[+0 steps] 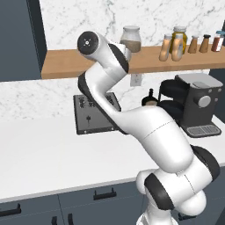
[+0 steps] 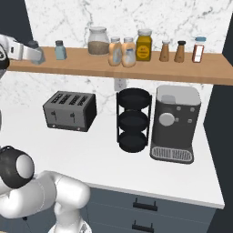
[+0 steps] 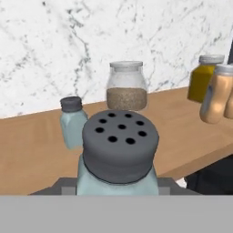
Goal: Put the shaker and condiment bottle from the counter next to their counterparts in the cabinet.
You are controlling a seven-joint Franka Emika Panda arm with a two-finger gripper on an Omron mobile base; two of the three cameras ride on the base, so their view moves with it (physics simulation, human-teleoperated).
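Note:
In the hand view my gripper (image 3: 118,184) is shut on the shaker (image 3: 119,150), a pale blue-grey cylinder whose dark grey perforated cap faces the camera. In the right base view the gripper (image 2: 35,52) holds the shaker (image 2: 40,57) over the left end of the cabinet shelf (image 2: 150,68). Whether its base touches the board I cannot tell. Its counterpart shaker (image 2: 60,50) (image 3: 73,122) stands on the shelf just beyond. Two amber-orange, pale-capped condiment bottles (image 2: 115,52) (image 2: 129,52) stand side by side mid-shelf, also seen in the left base view (image 1: 165,47) (image 1: 177,48).
A glass jar of brown grains (image 2: 98,42) stands between the counterpart shaker and the amber bottles. A yellow jar (image 2: 144,44) and slim spice bottles (image 2: 180,51) stand further right. On the counter below are a toaster (image 2: 69,110), a black tiered rack (image 2: 133,119) and a coffee machine (image 2: 175,123).

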